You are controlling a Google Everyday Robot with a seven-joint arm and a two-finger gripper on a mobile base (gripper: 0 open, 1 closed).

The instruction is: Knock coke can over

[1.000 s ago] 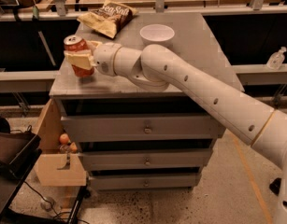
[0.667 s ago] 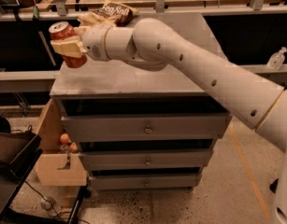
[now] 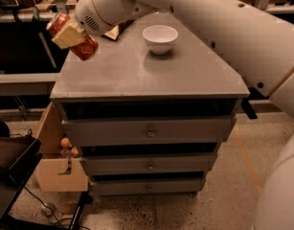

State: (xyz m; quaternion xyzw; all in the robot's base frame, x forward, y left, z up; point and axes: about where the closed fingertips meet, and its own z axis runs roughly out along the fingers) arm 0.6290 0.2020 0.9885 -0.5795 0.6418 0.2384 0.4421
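1. Nearest you, the table's [image 3: 137,78] front shows three shut drawers [image 3: 149,131]. A wooden box [image 3: 58,171] holding small round orange things sits low at its left side. None of this bears on the task.
2. At the table's left edge, the coke can [image 3: 87,49] is not standing. It hangs tilted, with the silver top leaning up and left, away from you, and the base pointing down towards the tabletop. The base is lifted well clear of the surface.
3. The gripper [image 3: 72,36] is there too, with its fingers [image 3: 66,34] clenched on the can; one tan pad lies across the red body. Judged from this, the can is held so it can be laid on its side rather than pushed. You should let go only when it is low and over the tabletop, otherwise it may drop past the left edge.
4. Farther back, the white bowl [image 3: 160,36] stands upright near the middle of the tabletop, well apart from the can.
5. The white arm [image 3: 209,18] reaches in from your right. It passes behind and above the bowl, and the wrist bends down and left to the can.
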